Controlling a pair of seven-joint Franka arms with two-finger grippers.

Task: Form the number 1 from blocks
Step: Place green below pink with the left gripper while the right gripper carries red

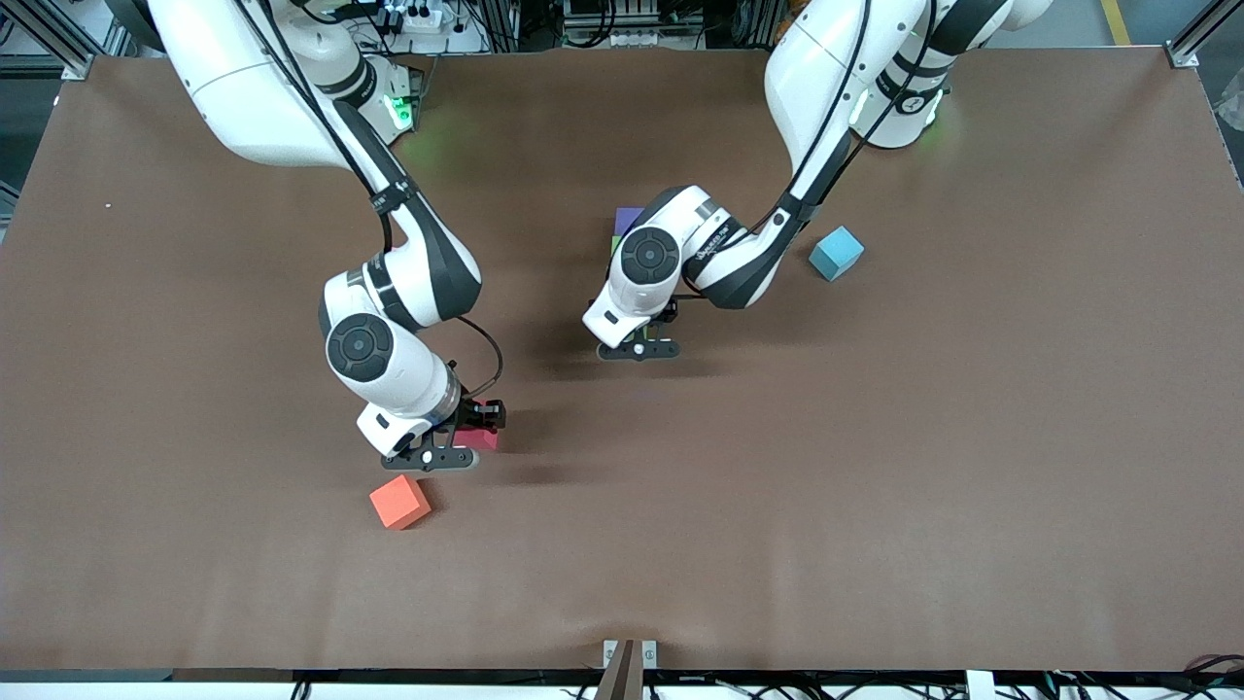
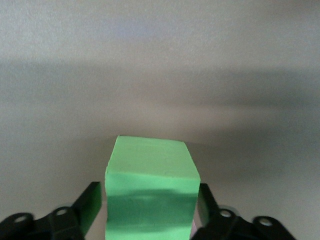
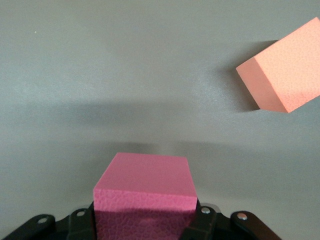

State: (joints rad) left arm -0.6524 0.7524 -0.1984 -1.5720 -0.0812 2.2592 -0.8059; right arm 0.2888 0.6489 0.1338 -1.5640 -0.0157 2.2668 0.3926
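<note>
My left gripper (image 1: 639, 350) sits low over the table's middle, open, its fingers (image 2: 92, 202) on either side of a green block (image 2: 150, 165), with a thin gap on one side. Under its arm show a purple block (image 1: 628, 220) and the edge of another green block (image 1: 615, 243); anything between them and the gripper is hidden. My right gripper (image 1: 457, 449) is shut on a pink block (image 1: 478, 437) (image 3: 145, 180), low over the table. An orange block (image 1: 399, 502) (image 3: 282, 75) lies just nearer the front camera.
A light blue block (image 1: 836, 253) lies alone toward the left arm's end of the table, beside the left arm's elbow. The brown mat (image 1: 923, 467) covers the whole table. Cables and frame posts run along its edges.
</note>
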